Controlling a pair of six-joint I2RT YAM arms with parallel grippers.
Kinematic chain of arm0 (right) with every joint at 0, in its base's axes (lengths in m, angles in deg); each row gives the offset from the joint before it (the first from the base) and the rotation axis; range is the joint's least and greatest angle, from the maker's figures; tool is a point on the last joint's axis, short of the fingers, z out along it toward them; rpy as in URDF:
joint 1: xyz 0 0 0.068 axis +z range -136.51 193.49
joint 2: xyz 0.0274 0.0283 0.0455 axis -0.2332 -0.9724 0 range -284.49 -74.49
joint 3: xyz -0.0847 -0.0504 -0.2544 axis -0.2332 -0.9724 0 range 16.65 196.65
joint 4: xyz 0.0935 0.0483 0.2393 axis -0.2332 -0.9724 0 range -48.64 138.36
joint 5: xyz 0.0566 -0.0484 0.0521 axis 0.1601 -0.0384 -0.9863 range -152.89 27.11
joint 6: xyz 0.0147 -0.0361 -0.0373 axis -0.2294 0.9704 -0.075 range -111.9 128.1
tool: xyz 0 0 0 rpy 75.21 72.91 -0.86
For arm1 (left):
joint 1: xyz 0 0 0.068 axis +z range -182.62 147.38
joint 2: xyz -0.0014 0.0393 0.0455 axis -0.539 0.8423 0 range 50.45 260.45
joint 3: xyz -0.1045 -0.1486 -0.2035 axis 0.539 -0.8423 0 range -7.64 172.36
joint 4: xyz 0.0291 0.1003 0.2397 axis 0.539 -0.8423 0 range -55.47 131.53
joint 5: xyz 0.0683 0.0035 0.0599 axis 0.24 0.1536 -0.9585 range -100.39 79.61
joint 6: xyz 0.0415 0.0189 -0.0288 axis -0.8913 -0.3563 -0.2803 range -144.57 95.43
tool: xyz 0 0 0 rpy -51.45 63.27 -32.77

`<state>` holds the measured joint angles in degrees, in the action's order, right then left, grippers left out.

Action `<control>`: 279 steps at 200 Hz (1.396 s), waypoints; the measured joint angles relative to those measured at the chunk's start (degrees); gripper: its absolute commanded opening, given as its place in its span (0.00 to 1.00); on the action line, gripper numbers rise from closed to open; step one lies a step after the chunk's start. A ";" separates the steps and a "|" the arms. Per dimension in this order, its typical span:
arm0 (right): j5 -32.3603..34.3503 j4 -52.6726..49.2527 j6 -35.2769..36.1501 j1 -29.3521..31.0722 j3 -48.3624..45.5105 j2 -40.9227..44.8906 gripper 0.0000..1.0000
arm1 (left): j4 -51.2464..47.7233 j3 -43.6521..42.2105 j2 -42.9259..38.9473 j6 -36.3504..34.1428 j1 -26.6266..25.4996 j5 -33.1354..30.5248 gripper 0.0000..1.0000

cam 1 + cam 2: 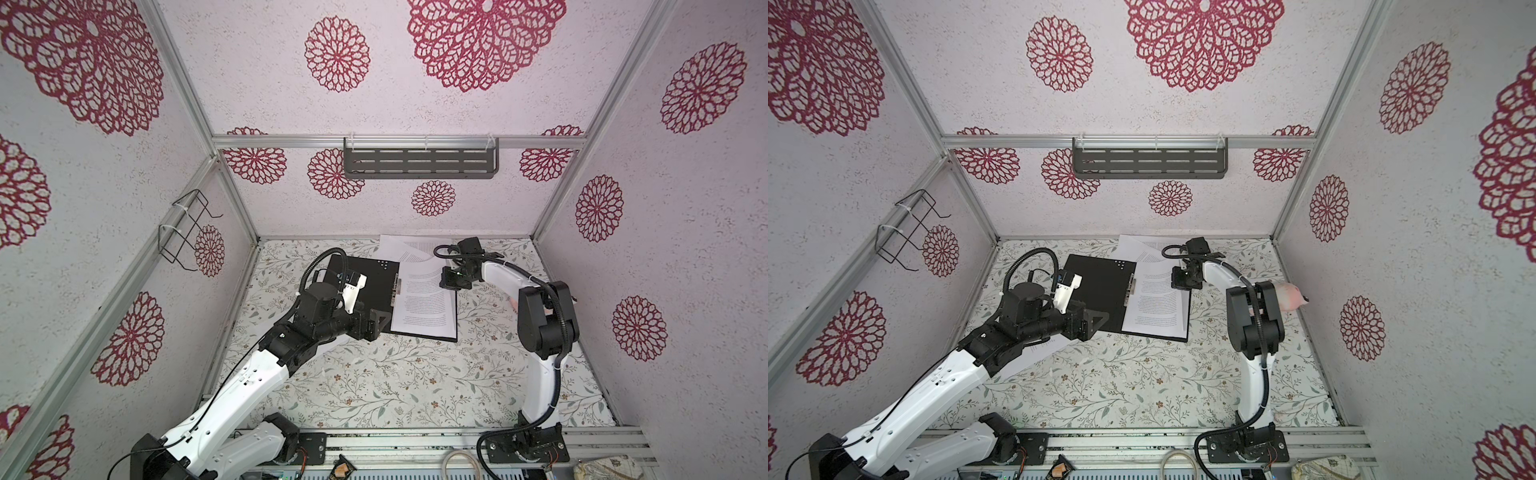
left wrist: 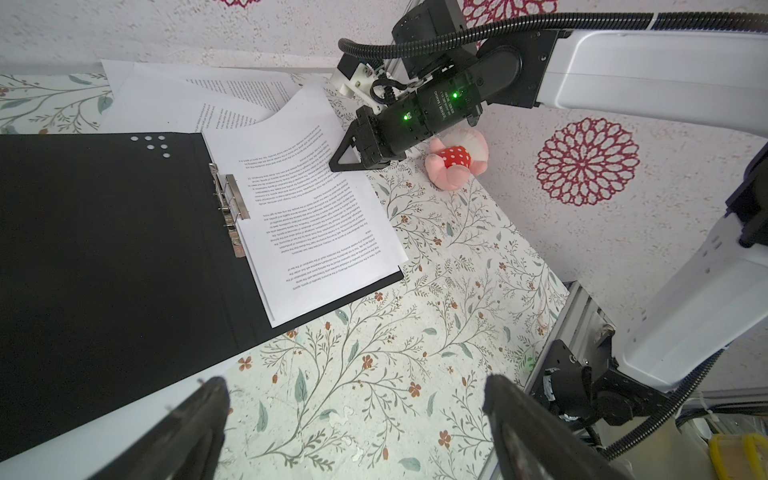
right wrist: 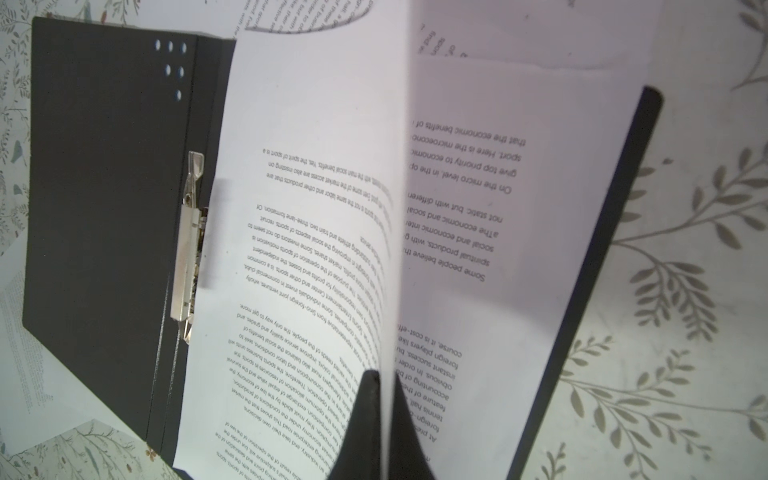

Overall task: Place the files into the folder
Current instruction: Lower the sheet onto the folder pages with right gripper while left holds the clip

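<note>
Folder (image 1: 378,291) lies open and flat on the floral desk (image 1: 374,386), black inside up, with printed sheets (image 1: 424,316) stacked on its right half beside the metal clip (image 2: 232,208) — loose sheets (image 1: 399,247) lie on the desk at its far edge. Right tool (image 3: 384,380) is clenched on the edge of the top sheet (image 3: 311,249), which curls up off the stack. Left tool (image 2: 355,386) is released — jaws wide apart, hovering over the desk at the folder's near edge.

Floral table (image 1: 395,386) carries folder (image 1: 382,291), files (image 1: 395,245) — pink toy (image 2: 453,172).
</note>
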<state>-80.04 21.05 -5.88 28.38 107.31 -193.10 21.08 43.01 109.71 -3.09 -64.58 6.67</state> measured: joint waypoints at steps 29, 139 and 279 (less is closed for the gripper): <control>-0.24 0.00 0.02 0.00 0.00 -0.11 0.00 | 0.02 0.00 0.00 0.00 0.00 0.02 0.98; -1.05 0.04 0.00 0.22 -0.02 -0.22 0.00 | 0.00 0.00 0.02 0.00 0.00 0.02 0.99; -1.05 0.11 -0.22 0.22 -0.13 -0.68 0.21 | 0.00 0.00 0.44 0.00 0.00 0.00 0.98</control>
<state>-81.09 21.16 -6.09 28.60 107.18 -193.77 21.08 43.01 110.15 -3.09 -64.58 6.67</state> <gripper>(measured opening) 0.138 0.986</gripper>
